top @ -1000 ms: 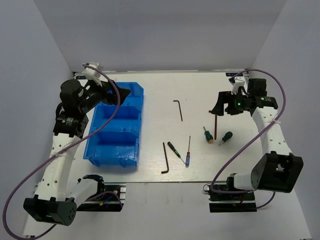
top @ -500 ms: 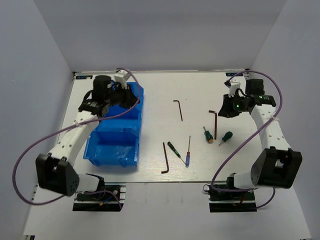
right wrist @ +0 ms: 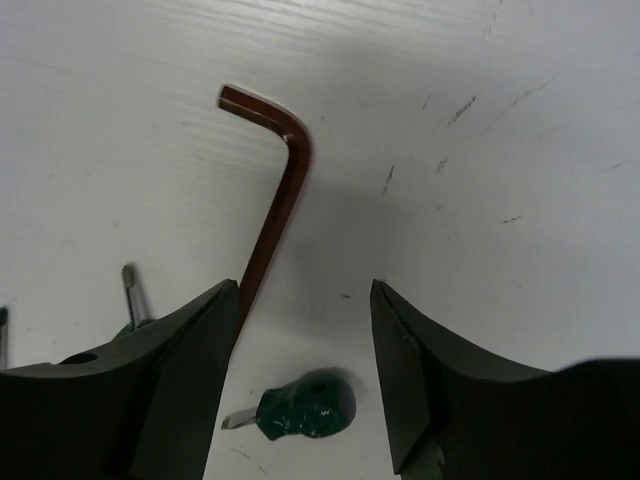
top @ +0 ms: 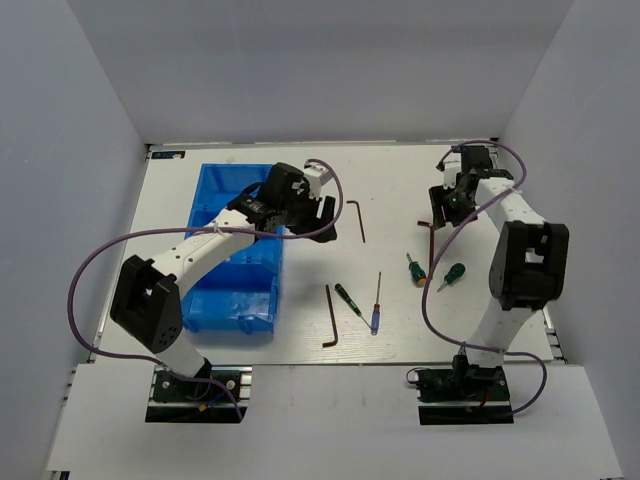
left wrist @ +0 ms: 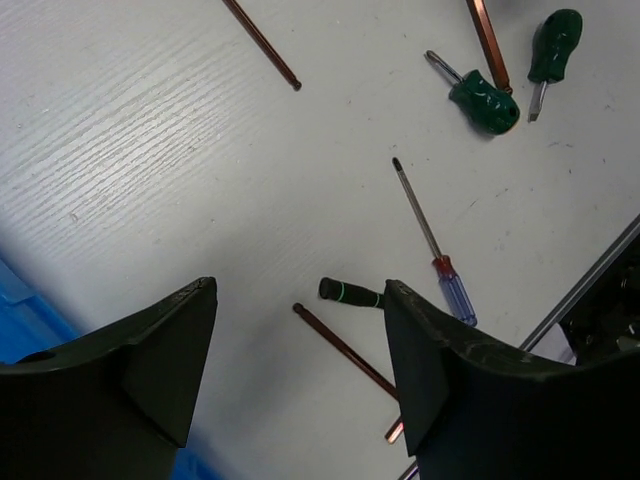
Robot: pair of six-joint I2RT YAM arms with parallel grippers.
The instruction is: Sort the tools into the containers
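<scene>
My left pincer (left wrist: 300,290) stands open and empty above the worktop (left wrist: 150,150); a black-green screwdriver (left wrist: 350,293) and a hex key (left wrist: 345,350) lie below its gap, the blue bin (top: 232,300) behind it. My right pincer (right wrist: 305,290) also stands open and empty; a second hex key (right wrist: 280,200) and a green-handled screwdriver (right wrist: 305,405) lie below it.

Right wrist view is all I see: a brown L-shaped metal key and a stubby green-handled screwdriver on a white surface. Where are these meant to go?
Observer: Into a bright blue plastic bin with three compartments, on the left side of the white table.
Operator: Is the other arm holding something?
Observer: No, the left gripper is open and empty, over bare table beside the bin.
Operator: Any more tools?
Observer: Yes, a slim blue-handled screwdriver lies near the front edge.
</scene>
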